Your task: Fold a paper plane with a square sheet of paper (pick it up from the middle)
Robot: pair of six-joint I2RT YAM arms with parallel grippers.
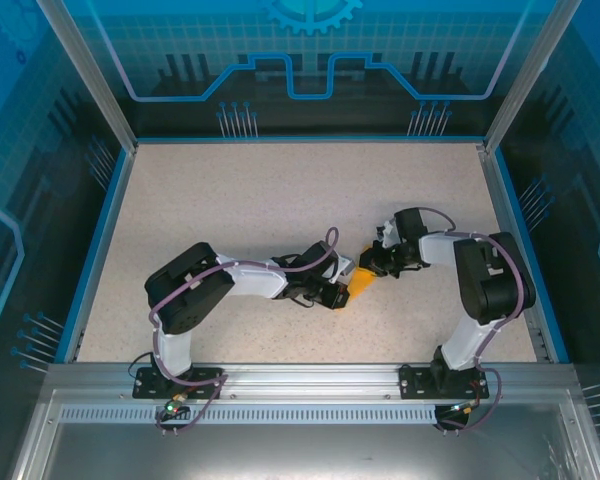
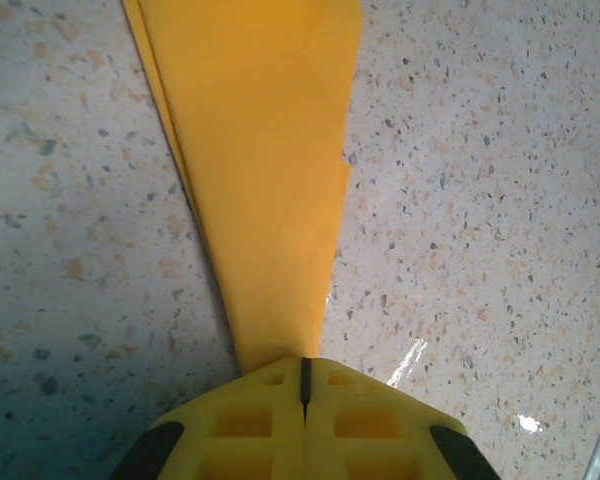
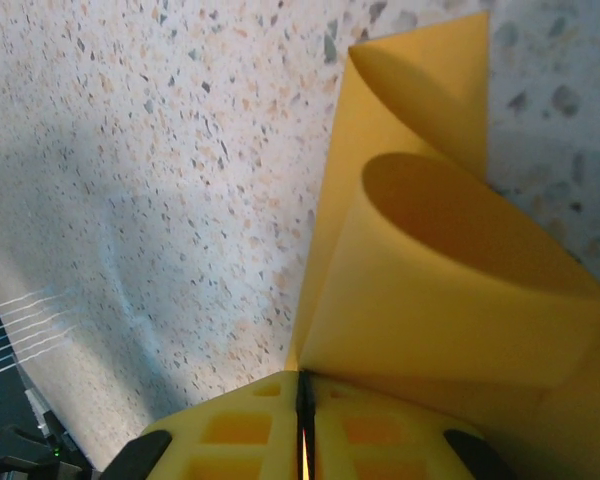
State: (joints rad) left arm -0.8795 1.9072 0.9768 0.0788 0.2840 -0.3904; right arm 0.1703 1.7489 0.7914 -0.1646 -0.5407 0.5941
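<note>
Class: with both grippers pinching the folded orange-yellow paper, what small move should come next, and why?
Probably the right gripper should draw back from the left one and pull the folded paper straight. Beside its jaws the sheet bulges in an open, uncreased loop, while the left gripper, shut on the flat narrow end, can anchor it.

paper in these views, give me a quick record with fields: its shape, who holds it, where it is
paper: orange-yellow, folded narrow and layered, one part curled into a loop
left gripper: shut on the paper's tapered end
right gripper: pinching the paper beside the loop
place: between both grippers, over the near half of the table
</note>
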